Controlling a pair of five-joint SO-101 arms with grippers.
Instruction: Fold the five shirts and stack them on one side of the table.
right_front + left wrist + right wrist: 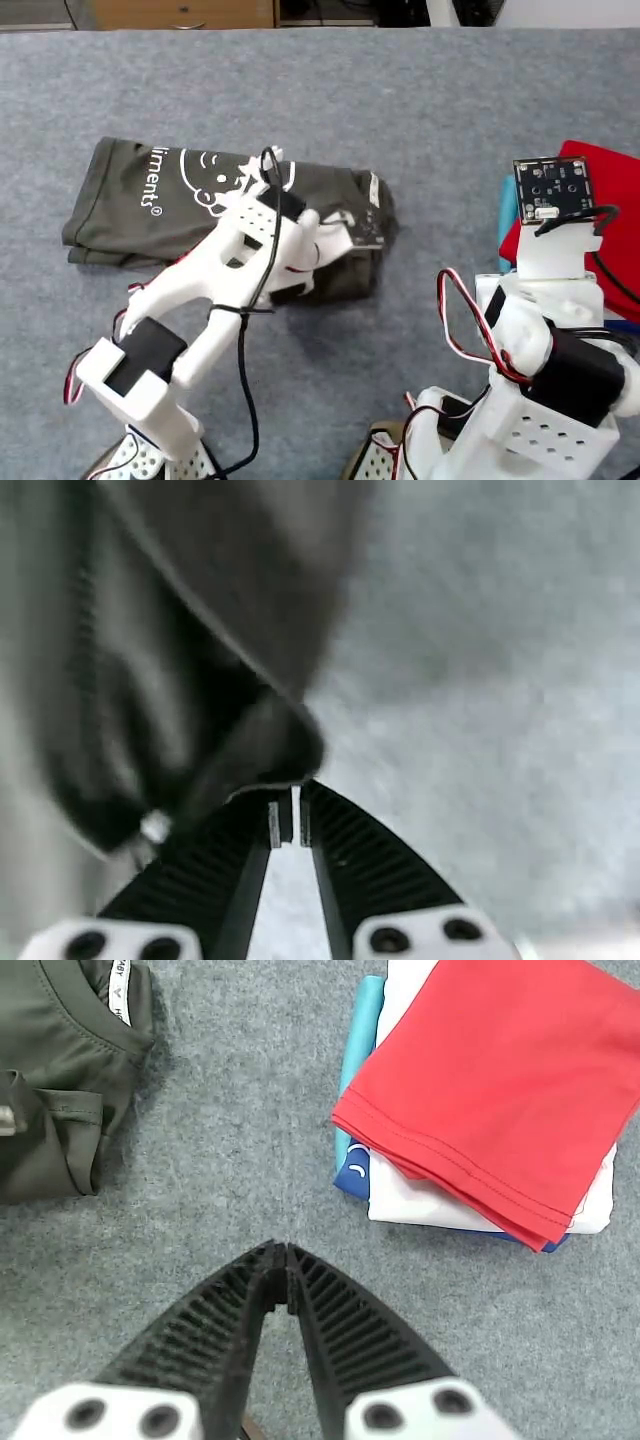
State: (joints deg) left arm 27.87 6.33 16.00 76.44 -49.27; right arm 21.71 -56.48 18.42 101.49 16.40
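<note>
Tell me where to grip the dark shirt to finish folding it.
Take the dark shirt at its rumpled end near the collar, the end facing the stack, coming in from the arms' side. The cloth there is bunched into raised layered edges that a tool can probably pinch; the far end lies flat. The left tool hangs over that spot.

olive shirt point(120, 195) with white print; red shirt point(500, 1070); grey table point(400, 100).

Grey felt-covered table point(450, 120), wooden drawer cabinet point(185, 12) beyond its far edge
</note>
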